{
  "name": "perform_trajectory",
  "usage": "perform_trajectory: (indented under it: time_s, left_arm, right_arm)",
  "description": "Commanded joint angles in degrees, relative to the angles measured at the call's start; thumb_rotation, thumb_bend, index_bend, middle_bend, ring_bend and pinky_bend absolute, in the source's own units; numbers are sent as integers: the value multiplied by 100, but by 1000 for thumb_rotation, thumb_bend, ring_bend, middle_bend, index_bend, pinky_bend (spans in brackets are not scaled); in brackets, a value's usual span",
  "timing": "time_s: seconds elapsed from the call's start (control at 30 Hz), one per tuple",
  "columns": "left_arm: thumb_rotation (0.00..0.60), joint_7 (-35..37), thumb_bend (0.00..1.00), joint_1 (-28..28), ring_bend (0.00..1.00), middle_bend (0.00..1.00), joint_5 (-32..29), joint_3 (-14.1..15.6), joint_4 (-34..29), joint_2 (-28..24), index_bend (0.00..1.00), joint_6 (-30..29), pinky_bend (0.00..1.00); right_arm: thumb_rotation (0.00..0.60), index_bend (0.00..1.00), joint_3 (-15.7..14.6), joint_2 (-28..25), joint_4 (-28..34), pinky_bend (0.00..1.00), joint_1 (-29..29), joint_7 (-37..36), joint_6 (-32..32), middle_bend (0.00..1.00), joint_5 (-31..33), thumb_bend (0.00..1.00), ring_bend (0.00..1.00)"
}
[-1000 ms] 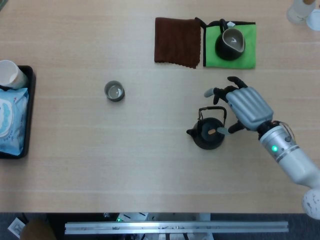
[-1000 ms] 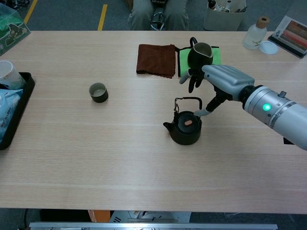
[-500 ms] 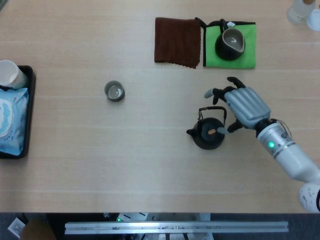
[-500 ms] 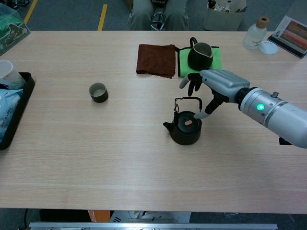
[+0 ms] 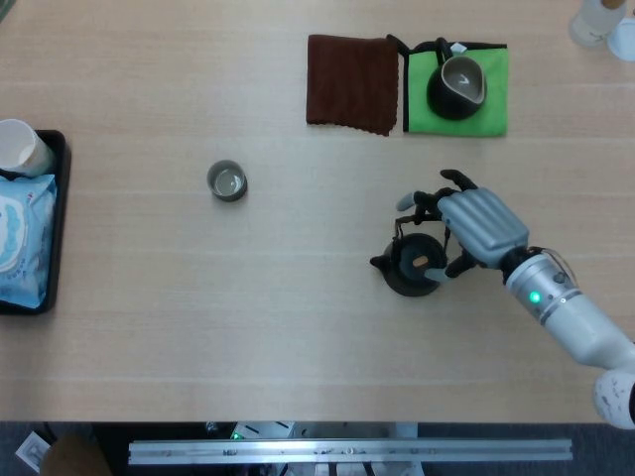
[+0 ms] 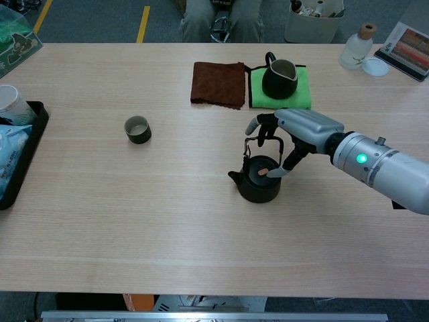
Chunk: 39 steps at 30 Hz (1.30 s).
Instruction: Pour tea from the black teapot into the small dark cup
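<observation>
The black teapot stands right of the table's middle with its wire handle upright and its spout pointing left. My right hand hovers over it from the right. Its spread fingers reach around the top of the handle and its thumb lies by the lid, without a closed grip. The small dark cup stands upright well to the left, apart from the teapot. My left hand is in neither view.
At the back lie a brown cloth and a green mat bearing a dark pitcher. A black tray with a white cup and a packet sits at the left edge. A bottle stands back right.
My right hand has moved left and down onto the teapot; its fingers now reach around the handle and its thumb is by the lid. The teapot and cup have not moved.
</observation>
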<state>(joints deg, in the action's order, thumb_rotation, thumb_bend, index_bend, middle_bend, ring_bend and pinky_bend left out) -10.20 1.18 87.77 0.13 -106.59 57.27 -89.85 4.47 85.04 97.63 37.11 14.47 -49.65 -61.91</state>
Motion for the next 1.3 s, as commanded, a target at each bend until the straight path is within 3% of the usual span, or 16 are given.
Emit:
perform_trajectory:
  time_s: [0.03, 0.43, 0.57, 0.8, 0.87, 0.93, 1.03, 1.3]
  left_arm:
    - [600, 7, 405, 7, 264, 282, 9, 7, 4, -1, 279, -5, 273]
    - [600, 73, 405, 71, 265, 282, 73, 40, 7, -32, 279, -88, 273]
    - [600, 79, 405, 81, 264, 282, 113, 50, -4, -37, 279, -107, 273]
    - [600, 64, 405, 99, 264, 282, 122, 44, -13, -58, 279, -137, 273]
    - [600, 63, 405, 102, 264, 282, 122, 45, -17, -63, 279, -136, 273]
    - [600, 66, 405, 103, 264, 281, 129, 46, -17, -67, 279, -136, 273]
    - [600, 65, 406, 101, 264, 281, 134, 49, -17, -66, 279, -127, 268]
    - [600, 72, 405, 84, 265, 281, 160, 55, -3, -63, 279, -90, 261]
  right_arm:
    - [600, 257, -93, -140, 195, 64, -102, -106, -135, 401, -240, 0, 310]
    - [600, 257, -654, -619, 786, 74, -348, 22, -310, 401, -1033, 0, 313]
    - [600, 257, -697, -640, 793, 251, -364, 81, -296, 386, -1035, 0, 315]
    - [600, 257, -801, -677, 911, 317, -344, 241, -159, 372, -956, 0, 308]
    - [600, 257, -813, -678, 940, 267, -350, 290, -165, 372, -927, 0, 309]
    - [600, 257, -819, -679, 974, 138, -359, 336, -183, 372, -905, 0, 309]
    - [600, 256, -850, -694, 1038, 27, -380, 415, -221, 372, -917, 0, 308]
    - [600, 282, -959, -655, 1096, 0, -431, 718, -291, 378, -909, 0, 308]
